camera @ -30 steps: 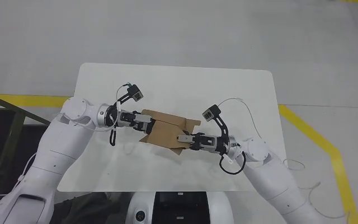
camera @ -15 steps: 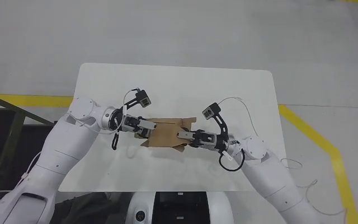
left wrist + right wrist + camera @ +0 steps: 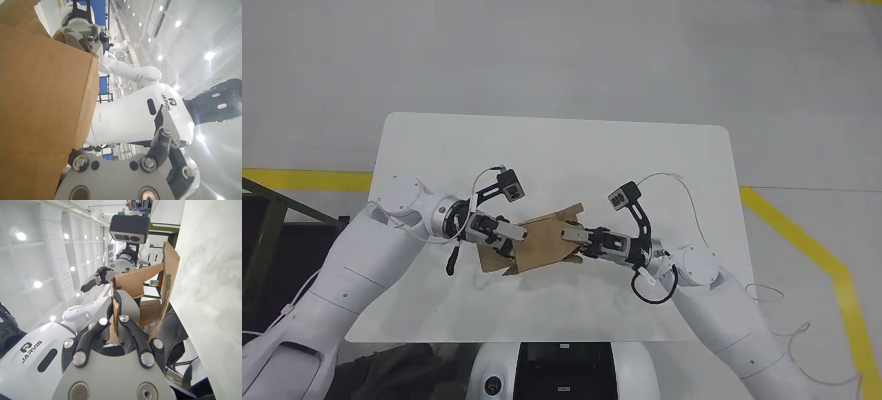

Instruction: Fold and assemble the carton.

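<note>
My right gripper (image 3: 115,302) pinched tight on the carton (image 3: 542,245) edge, my left gripper (image 3: 508,240) spread wide at its other end, carton between them over the white table (image 3: 662,160).

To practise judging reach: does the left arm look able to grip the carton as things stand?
Probably yes. The carton lies against the left gripper, whose jaws stand open; the right gripper clamps only its far end.
</note>
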`<state>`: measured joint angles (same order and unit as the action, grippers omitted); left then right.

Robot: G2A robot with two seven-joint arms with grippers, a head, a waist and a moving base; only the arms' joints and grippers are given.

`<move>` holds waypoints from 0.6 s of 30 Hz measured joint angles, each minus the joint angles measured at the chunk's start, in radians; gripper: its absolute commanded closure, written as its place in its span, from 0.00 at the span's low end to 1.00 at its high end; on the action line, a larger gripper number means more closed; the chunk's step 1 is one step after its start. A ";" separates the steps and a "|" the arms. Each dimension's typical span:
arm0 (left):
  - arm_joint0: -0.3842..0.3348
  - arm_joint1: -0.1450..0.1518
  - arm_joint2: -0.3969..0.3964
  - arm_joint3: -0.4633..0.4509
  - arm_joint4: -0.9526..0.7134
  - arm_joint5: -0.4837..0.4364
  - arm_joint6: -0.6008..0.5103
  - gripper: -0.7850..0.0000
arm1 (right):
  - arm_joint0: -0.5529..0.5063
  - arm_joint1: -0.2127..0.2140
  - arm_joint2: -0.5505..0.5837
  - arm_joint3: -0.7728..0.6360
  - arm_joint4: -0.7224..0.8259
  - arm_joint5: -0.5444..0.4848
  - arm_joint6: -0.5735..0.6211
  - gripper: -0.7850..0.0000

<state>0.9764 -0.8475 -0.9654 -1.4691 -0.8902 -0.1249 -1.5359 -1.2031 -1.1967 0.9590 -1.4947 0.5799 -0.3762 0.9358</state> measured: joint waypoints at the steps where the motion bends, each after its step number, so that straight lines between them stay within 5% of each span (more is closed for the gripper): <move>1: -0.002 0.003 0.006 0.000 -0.008 0.002 0.000 0.00 | -0.002 0.000 0.001 -0.001 -0.008 0.000 -0.007 1.00; 18: -0.019 0.024 0.014 0.082 0.004 -0.129 0.041 0.00 | -0.024 -0.008 0.007 -0.020 0.008 -0.004 -0.051 1.00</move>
<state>0.9572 -0.8230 -0.9516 -1.3872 -0.8863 -0.2538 -1.4951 -1.2272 -1.2048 0.9657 -1.5143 0.5881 -0.3802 0.8844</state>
